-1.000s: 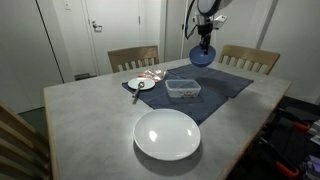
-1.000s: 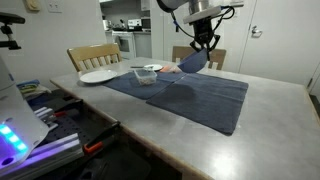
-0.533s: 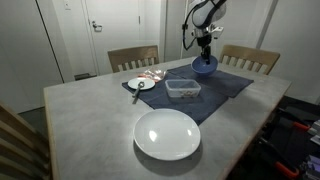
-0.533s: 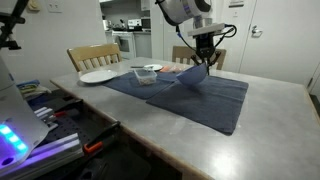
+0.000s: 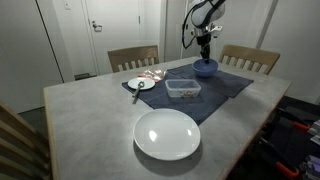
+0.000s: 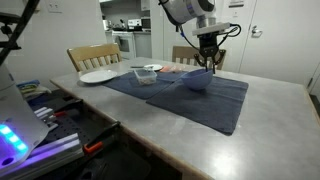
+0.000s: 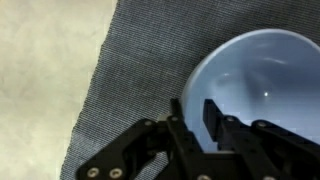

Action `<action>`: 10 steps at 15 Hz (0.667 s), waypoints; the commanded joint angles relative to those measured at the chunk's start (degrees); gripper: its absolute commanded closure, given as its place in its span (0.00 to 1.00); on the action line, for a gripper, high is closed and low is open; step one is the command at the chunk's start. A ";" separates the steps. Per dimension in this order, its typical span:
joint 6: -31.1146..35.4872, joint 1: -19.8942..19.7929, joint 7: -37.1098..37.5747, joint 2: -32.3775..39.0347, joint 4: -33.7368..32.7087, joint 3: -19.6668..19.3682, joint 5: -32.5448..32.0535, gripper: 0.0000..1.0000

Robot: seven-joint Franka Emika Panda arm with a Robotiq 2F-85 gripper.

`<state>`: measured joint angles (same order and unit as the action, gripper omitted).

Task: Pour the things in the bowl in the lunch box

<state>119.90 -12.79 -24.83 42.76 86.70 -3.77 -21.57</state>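
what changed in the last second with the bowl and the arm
The tool brought the round blue-purple bowl down from a tilted hold in the air and set it upright on the dark cloth mat. The tool has opened at the bowl's rim, letting it go. The clear plastic lunch box, large white plate and small white saucer stayed put.

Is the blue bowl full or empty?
It looks empty. In the wrist view, the inside of the round blue bowl is bare and smooth where it shows; the gripper at its rim hides a small part.
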 commanded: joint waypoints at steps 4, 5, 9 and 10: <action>-0.90 0.23 -1.44 -0.72 -2.32 -0.83 1.01 0.17; -0.75 0.20 -1.39 -1.09 -2.32 -0.81 1.09 0.09; 0.78 0.51 -0.61 -2.45 -1.78 -0.94 0.69 0.00; 1.15 0.51 -0.56 -2.85 -1.55 -0.89 0.74 0.00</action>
<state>120.00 -12.73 -24.86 42.03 83.72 -4.05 -21.57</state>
